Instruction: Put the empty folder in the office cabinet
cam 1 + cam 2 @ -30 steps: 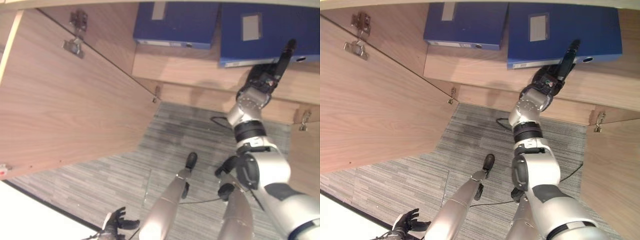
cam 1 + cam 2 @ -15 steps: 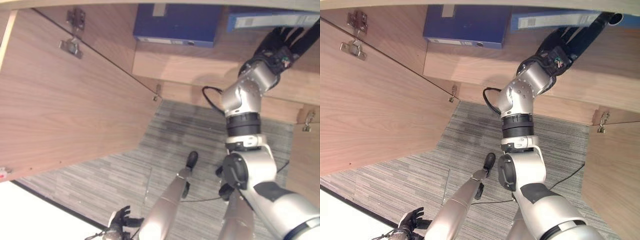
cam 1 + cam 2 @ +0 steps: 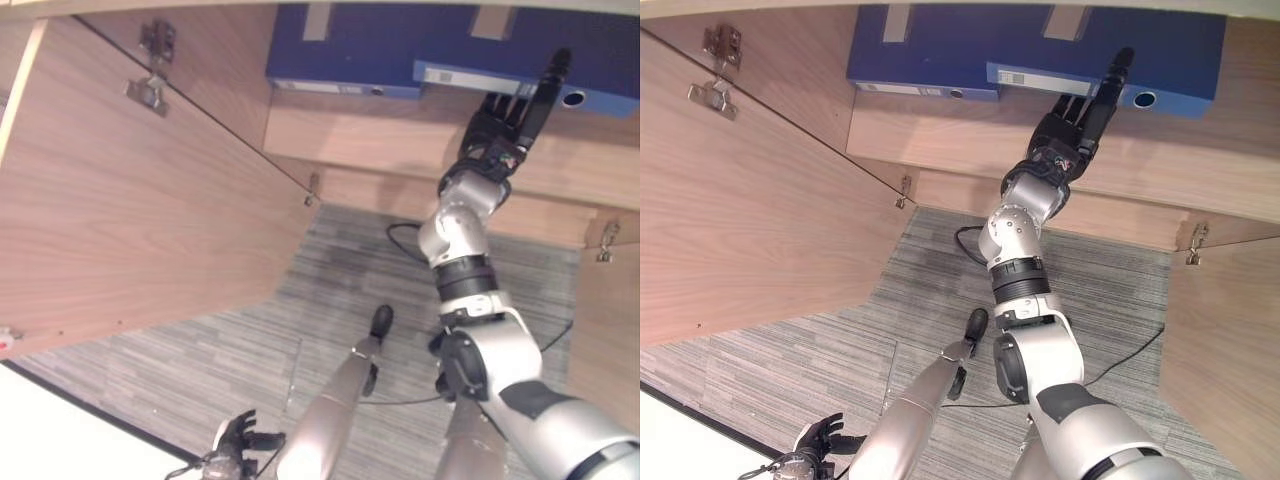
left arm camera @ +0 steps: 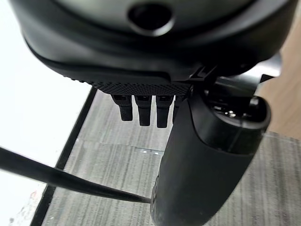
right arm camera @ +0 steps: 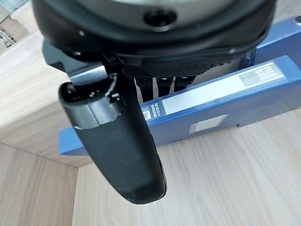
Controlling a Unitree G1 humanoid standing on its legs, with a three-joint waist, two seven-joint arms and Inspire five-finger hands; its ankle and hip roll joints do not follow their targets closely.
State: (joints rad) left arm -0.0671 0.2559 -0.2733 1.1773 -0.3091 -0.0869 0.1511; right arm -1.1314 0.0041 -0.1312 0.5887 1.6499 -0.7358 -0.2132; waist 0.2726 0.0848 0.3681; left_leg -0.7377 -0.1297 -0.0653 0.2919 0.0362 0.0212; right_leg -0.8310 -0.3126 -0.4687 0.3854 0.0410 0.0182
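The blue folder [image 3: 1080, 75] is held up off the cabinet shelf [image 3: 940, 125], its labelled spine facing out, leaning against or partly over a second blue folder [image 3: 925, 50] beside it. The right hand [image 3: 1070, 125] reaches up to the spine; in the right wrist view its fingers [image 5: 162, 82] are straight and set under the folder, thumb over the cover, holding it. The left hand [image 3: 812, 450] hangs low over the carpet [image 3: 940, 280], fingers loosely spread and empty.

Empty, the folder should be light and stiff, with smooth covers that slide easily on the wood. It looks likely to skew if pushed off-centre, so the flat spine near its middle is the best place to press. The cabinet door [image 3: 130, 190] stands open.
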